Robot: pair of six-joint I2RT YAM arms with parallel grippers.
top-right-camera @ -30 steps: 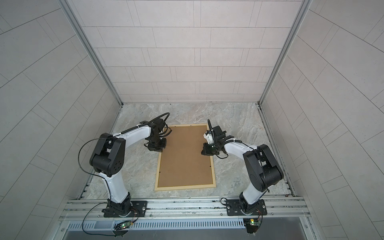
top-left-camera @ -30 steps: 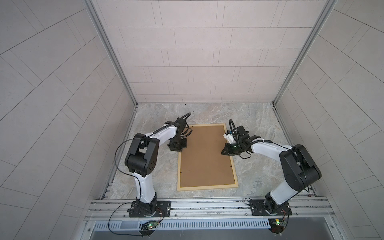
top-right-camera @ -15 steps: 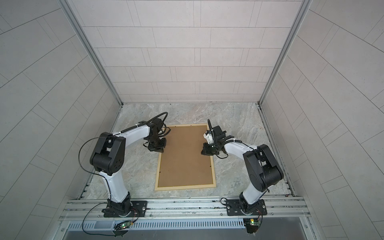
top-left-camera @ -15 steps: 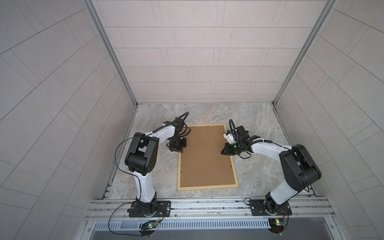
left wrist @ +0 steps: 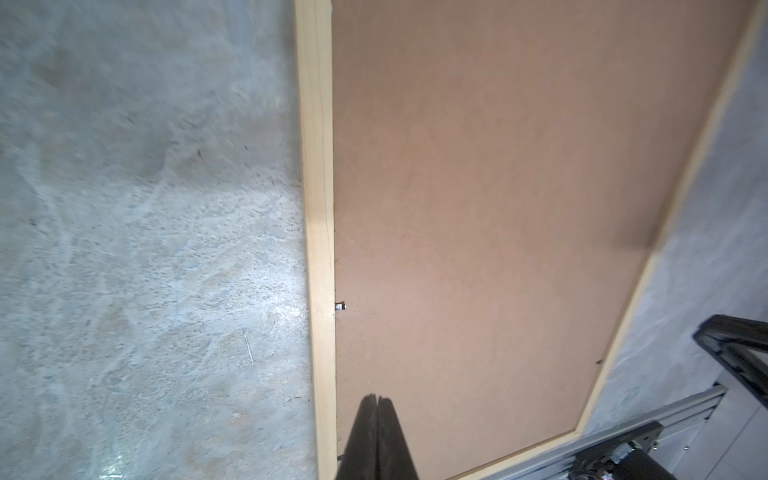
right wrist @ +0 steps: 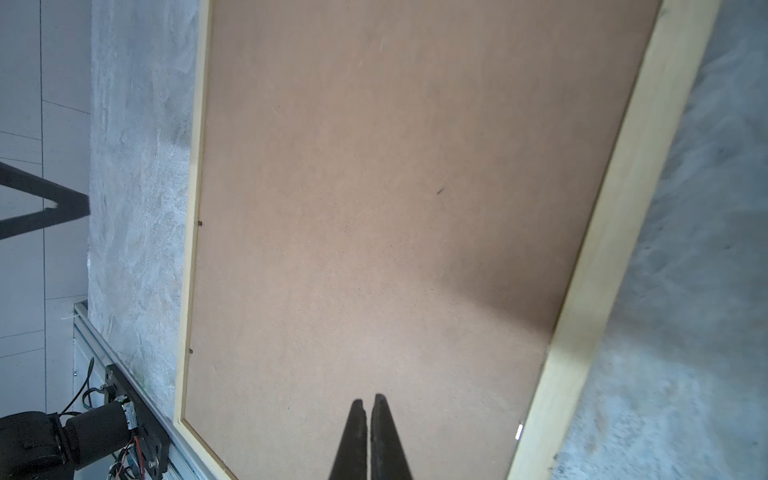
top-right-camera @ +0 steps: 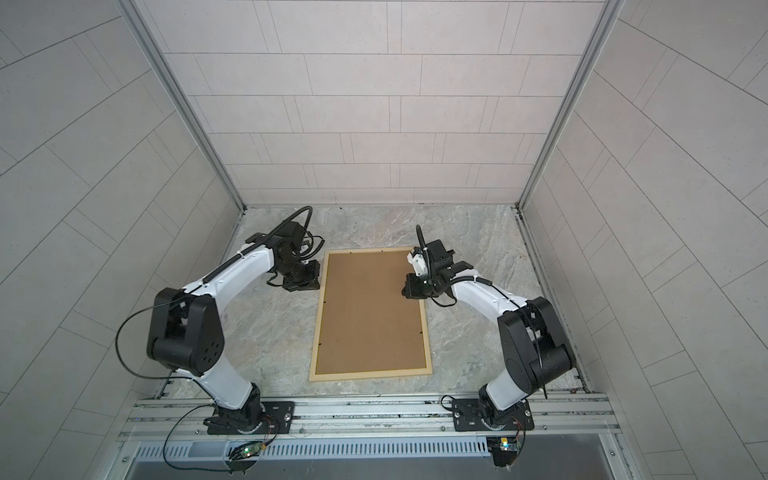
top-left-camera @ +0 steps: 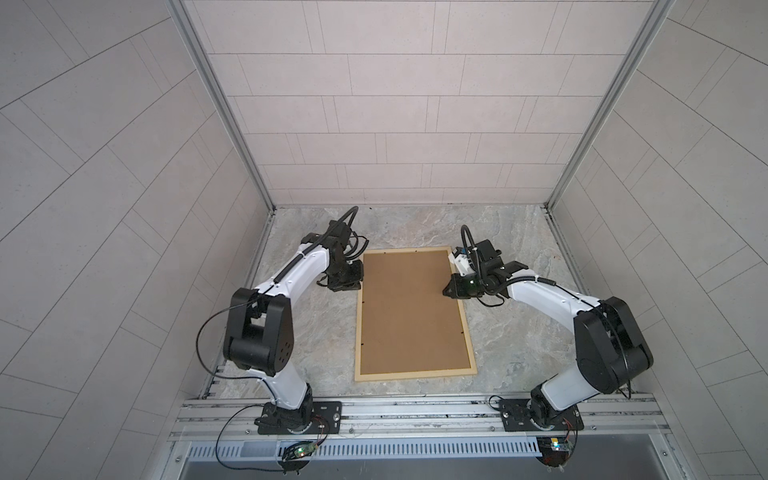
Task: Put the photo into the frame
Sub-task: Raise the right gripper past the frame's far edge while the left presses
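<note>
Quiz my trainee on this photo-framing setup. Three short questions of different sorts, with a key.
1. True or false: the photo's sky side faces up inside the frame.
2. Pick one. The jaws of the left gripper and the right gripper are: A) wide open; B) shut, holding nothing; C) shut on a frame bar.
3. Fill in: seen from the robot's side, both grippers are over the frame's ___ half (near or far).

Key
1. False: only the brown board shows inside it.
2. B
3. far
</note>
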